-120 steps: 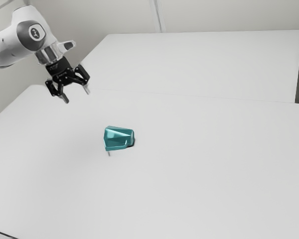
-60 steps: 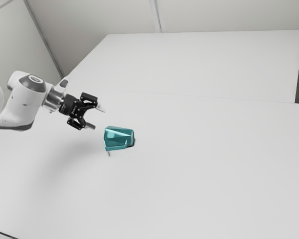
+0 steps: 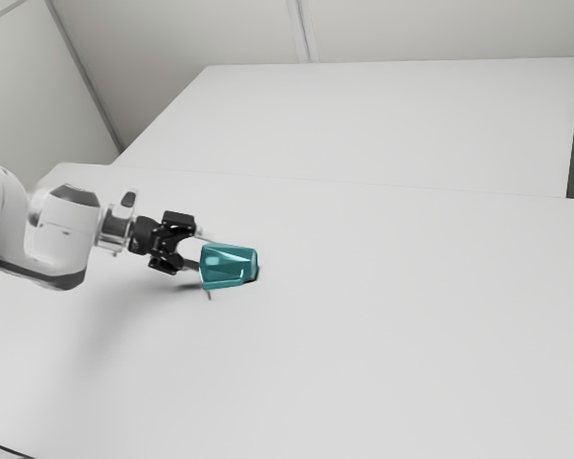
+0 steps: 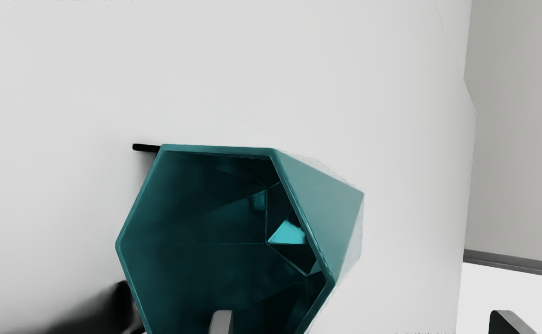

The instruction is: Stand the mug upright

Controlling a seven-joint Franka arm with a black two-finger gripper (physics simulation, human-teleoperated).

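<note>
The mug (image 3: 228, 266) lies sideways on the table (image 3: 392, 335), opening toward the arm (image 3: 62, 234).

Mug (image 3: 228, 267) on its side, mouth facing gripper (image 3: 201, 251). Wrist view: one fingertip (image 4: 223, 322) overlaps the mouth opening; the other (image 4: 507, 324) is outside the rim, with a gap between it and the mug wall. Obstacles: near rim and side wall; thin dark piece (image 4: 145, 148) projecting beside the rim. Free room: above the mug, and over tabletop (image 3: 392, 316) toward exterior view's right.
</note>
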